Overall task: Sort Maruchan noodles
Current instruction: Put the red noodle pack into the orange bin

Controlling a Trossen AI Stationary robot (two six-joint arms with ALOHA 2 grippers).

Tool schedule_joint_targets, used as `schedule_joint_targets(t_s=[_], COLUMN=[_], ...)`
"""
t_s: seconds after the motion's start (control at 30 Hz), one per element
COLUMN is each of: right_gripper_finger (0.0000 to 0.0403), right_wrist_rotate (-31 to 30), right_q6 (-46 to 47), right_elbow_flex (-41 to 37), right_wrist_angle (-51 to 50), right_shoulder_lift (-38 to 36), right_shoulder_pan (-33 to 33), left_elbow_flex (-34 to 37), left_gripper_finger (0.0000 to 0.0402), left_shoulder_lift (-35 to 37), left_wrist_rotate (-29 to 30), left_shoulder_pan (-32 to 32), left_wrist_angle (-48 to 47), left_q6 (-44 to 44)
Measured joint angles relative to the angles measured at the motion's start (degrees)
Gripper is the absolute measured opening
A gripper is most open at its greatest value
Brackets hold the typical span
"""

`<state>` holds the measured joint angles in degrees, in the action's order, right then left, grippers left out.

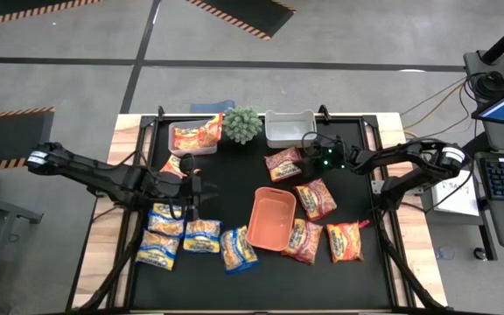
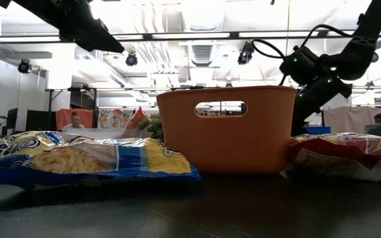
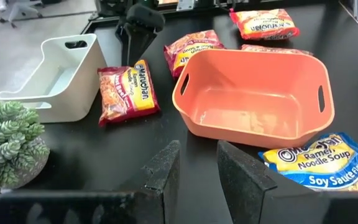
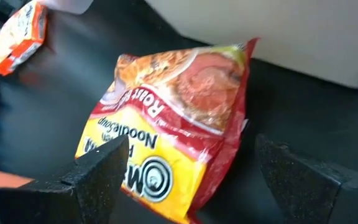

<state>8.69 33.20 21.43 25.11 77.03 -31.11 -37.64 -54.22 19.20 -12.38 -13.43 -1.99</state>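
Observation:
Maruchan noodle packets lie flat on the black mat. A dark red packet point(image 4: 173, 124) lies by the white bin point(image 1: 289, 128), and my right gripper point(image 4: 197, 177) hangs wide open just above it, a finger to either side of its near end. Several yellow-and-blue packets point(image 1: 186, 236) lie near left, and orange-red ones point(image 1: 315, 199) near right. One orange packet point(image 1: 201, 134) lies in the clear bin point(image 1: 182, 145). My left gripper point(image 3: 197, 171) hovers over the mat left of the orange tray point(image 1: 272, 217), its fingers a narrow gap apart with nothing between them.
A potted plant point(image 1: 241, 124) stands between the two bins at the far edge. Another orange packet point(image 1: 175, 164) lies under the left arm. The orange tray stands in the middle with packets close on its right and near-left sides. Bare mat shows between tray and bins.

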Motion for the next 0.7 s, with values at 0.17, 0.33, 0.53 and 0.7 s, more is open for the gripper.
schedule_joint_targets(t_s=[0.17,0.33,0.53,0.7], right_gripper_finger=[0.0336,0.0336,0.0336,0.0336], right_wrist_rotate=[-1.3,-1.7,-2.9,-2.9], right_q6=[0.0,-0.1,-0.1,0.1], right_elbow_flex=[-0.2,-0.2,-0.2,-0.2], right_wrist_angle=[0.6,1.0,1.6,3.8], right_shoulder_lift=[0.0,0.0,0.0,0.0], right_shoulder_pan=[0.0,0.0,0.4,0.5], left_elbow_flex=[0.9,1.5,1.5,1.5], left_gripper_finger=[0.0090,0.0090,0.0090,0.0090], left_shoulder_lift=[0.0,0.0,0.0,0.0], left_wrist_rotate=[0.0,0.0,0.0,0.0], left_shoulder_pan=[0.0,0.0,0.0,0.0], left_wrist_angle=[1.3,1.6,2.4,2.7], left_q6=[0.0,0.6,1.4,3.0])
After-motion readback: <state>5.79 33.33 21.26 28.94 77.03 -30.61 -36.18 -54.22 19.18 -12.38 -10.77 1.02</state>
